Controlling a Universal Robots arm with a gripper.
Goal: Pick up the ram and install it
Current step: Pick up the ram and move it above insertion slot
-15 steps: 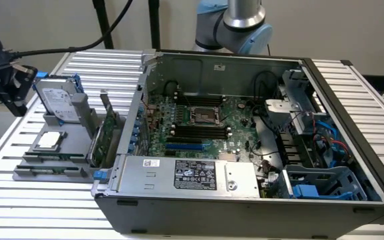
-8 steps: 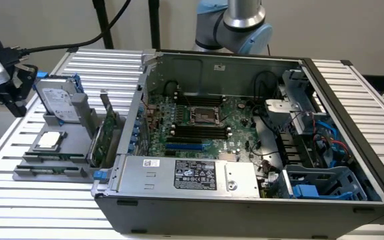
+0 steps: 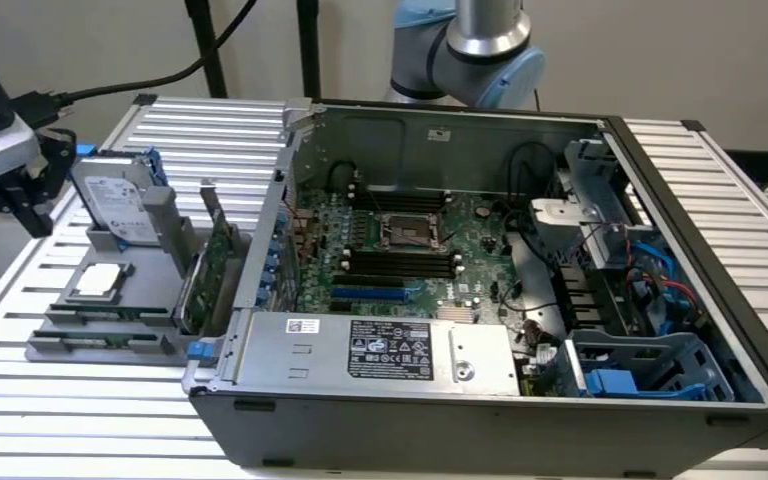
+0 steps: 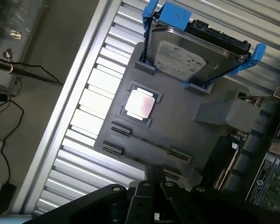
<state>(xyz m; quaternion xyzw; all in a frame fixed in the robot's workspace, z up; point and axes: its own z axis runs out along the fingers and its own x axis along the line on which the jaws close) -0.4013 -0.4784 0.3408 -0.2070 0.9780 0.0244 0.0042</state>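
Ram axis: the ram [image 4: 151, 143] stands on edge in a long slot of the gray holder [image 4: 177, 126]. In the exterior view its long axis runs left to right, one end toward the computer case [image 3: 491, 430].
Ram look: a thin dark line, edge-on; its green face and chips cannot be made out.
Ram position: just beside the processor chip [image 4: 140, 103], on the side away from the hard drive [image 4: 186, 56].
Gripper: the gripper [image 4: 155, 175] hovers above the holder, apart from the ram, touching nothing.
Jaws: tips drawn together, nothing between them.
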